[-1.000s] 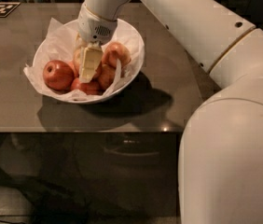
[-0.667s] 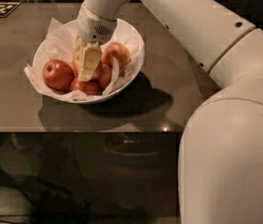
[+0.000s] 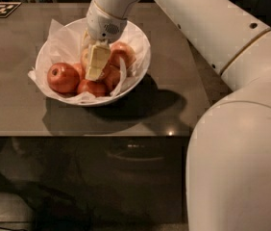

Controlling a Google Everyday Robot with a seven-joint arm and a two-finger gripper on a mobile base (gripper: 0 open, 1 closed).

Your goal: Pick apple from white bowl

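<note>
The white bowl (image 3: pixel 140 44), lined with crinkled white paper, stands on the grey-brown table and holds several red-orange apples. One apple (image 3: pixel 62 77) lies at the bowl's left, one (image 3: pixel 92 87) at the front, one (image 3: pixel 124 53) at the right. My gripper (image 3: pixel 97 64) reaches down into the middle of the bowl, among the apples, right over a paler, yellowish apple (image 3: pixel 84 57) that it mostly hides. No sticker shows on any apple.
The table (image 3: pixel 25 109) ends in a front edge just below the bowl. A black-and-white marker tag (image 3: pixel 0 8) lies at the far left corner. My white arm (image 3: pixel 231 47) fills the right side of the view.
</note>
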